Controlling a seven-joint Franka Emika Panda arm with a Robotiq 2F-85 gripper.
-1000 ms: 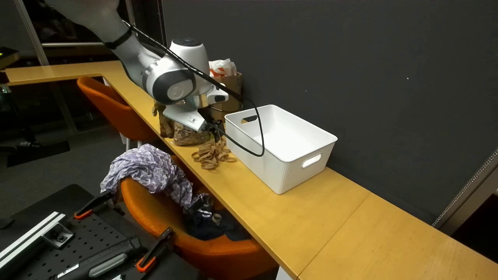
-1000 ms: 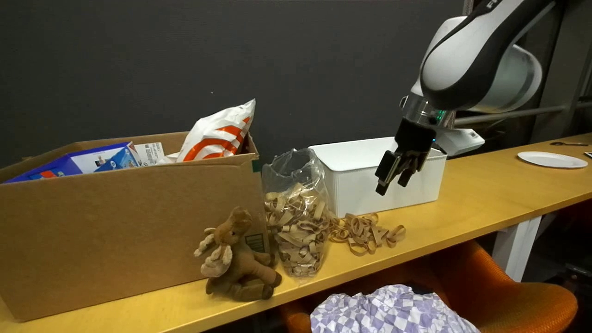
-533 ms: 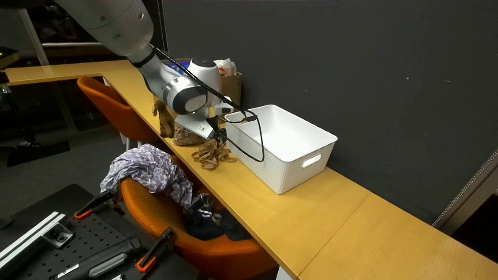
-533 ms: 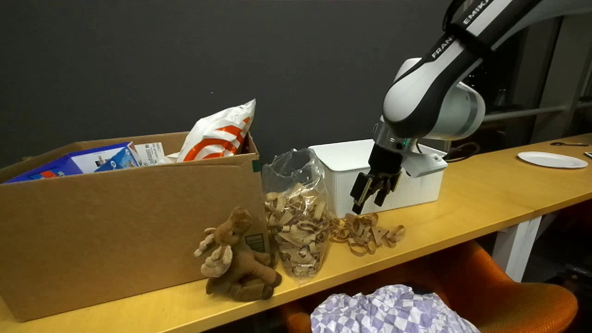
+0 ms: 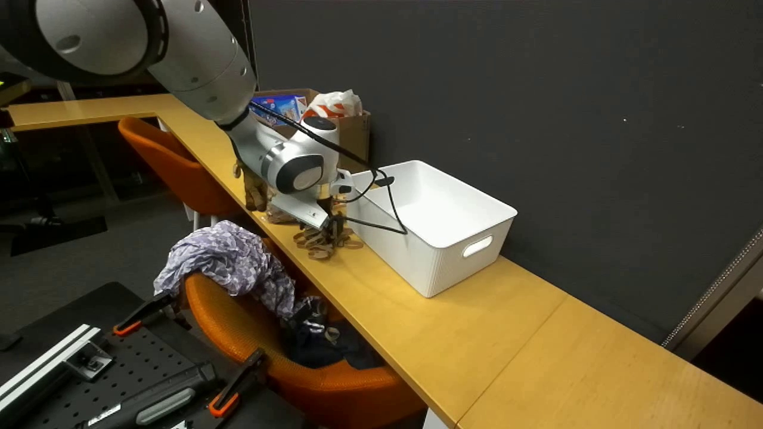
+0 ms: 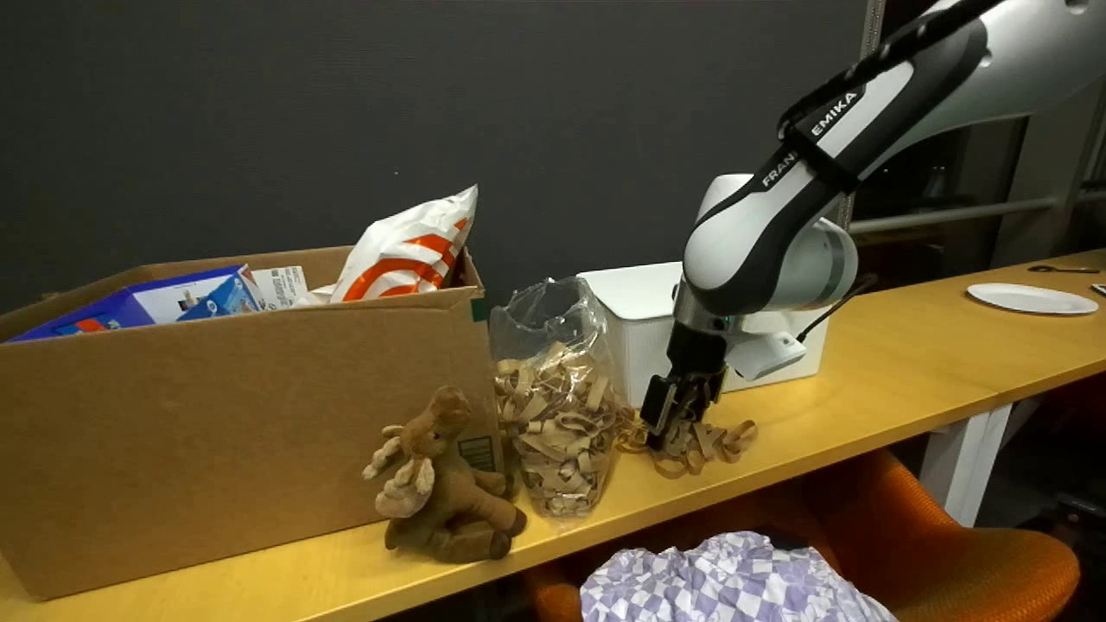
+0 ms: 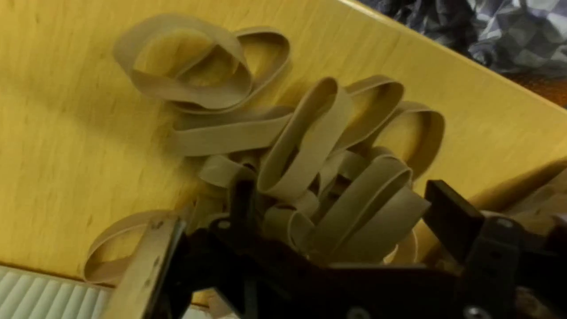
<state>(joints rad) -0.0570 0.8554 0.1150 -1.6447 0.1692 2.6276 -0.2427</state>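
Observation:
A loose pile of tan flat bands lies on the wooden table, in an exterior view and the wrist view. My black gripper points down into this pile. In the wrist view the gripper has its fingers wide apart, with several bands between them. The right finger touches or nearly touches one band; I cannot tell which. The fingertips' lower ends are partly hidden among the bands. A white bin stands beside the pile, and its ribbed wall also shows in the wrist view.
A clear bag of bands and a brown plush moose stand by a large cardboard box. A white plate lies farther along the table. An orange chair with a checkered cloth is at the table edge.
My gripper has moved down, and in an exterior view leftward, from above the pile beside the bin into the bands. The bands, bin and bag look unmoved.

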